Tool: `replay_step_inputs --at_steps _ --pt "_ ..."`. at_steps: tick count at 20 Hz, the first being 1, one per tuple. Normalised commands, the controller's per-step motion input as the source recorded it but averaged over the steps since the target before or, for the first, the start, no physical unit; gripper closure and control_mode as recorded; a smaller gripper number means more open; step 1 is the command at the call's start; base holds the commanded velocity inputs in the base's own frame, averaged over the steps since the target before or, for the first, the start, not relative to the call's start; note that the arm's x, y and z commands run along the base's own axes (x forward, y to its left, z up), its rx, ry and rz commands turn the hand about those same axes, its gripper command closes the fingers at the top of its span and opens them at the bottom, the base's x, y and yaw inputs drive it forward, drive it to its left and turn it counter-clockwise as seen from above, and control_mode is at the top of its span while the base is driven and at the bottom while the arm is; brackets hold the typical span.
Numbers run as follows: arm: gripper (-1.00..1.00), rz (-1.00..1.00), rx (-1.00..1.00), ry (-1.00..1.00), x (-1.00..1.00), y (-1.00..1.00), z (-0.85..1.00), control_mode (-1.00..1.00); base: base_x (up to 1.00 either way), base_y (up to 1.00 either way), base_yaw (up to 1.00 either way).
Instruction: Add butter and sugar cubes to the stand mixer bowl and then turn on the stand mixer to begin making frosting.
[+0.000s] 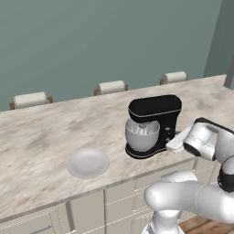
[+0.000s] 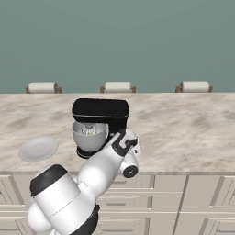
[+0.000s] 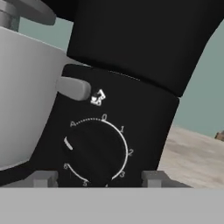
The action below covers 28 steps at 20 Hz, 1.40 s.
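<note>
A long marble-patterned counter (image 1: pixel 41 132) runs across the kitchen in front of a grey-green wall, with pale cabinet drawers (image 2: pixel 202 202) under its front edge and three chair backs (image 2: pixel 117 86) showing above its far edge. The white robot arm (image 2: pixel 87 181) reaches up from below the front edge toward the side of the stand mixer.

The glossy black stand mixer (image 1: pixel 154 119) stands near the front edge of the counter, roughly midway along it, head lowered over its bowl. The silver-grey stand mixer bowl (image 1: pixel 142 135) sits on the mixer's base under the head, with the wire whisk (image 1: pixel 143 130) hanging into it. What lies inside the bowl cannot be made out.

A round white plate (image 1: pixel 88 162) lies flat on the counter just beside the mixer, close to the front edge, with nothing on it.

The gripper (image 3: pixel 100 178) is just beside the mixer's upright column, facing its round black speed dial (image 3: pixel 96 151). The dial's white pointer mark sits between the letter A and the number 6 on the printed scale. The two grey fingers (image 3: pixel 41 179) stand apart, one on each side of the dial's lower edge, not visibly clamped on it. A grey lever juts out just above the dial
</note>
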Motion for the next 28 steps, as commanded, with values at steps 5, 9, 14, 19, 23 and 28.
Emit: replay_step_inputs --at_steps 5,9,14,19,23,28 --pt "1.0 -0.08 -0.01 -0.02 0.32 0.51 -0.24 -1.0 0.0 0.0 0.0" --pt "1.0 -0.17 0.03 -0.01 -0.03 0.46 0.25 -1.0 0.0 0.0 0.0" --pt "1.0 -0.15 0.17 0.0 -0.02 0.2 0.63 -1.0 0.0 0.0 0.0" --pt "1.0 0.0 0.28 0.01 0.08 0.0 0.61 -1.0 0.0 0.0 0.0" --pt "1.0 0.07 0.29 0.19 0.46 0.0 0.13 -1.0 0.0 0.0 0.0" --pt "1.0 0.01 0.31 0.44 0.81 -0.57 -0.5 -1.0 0.0 0.0 0.0"
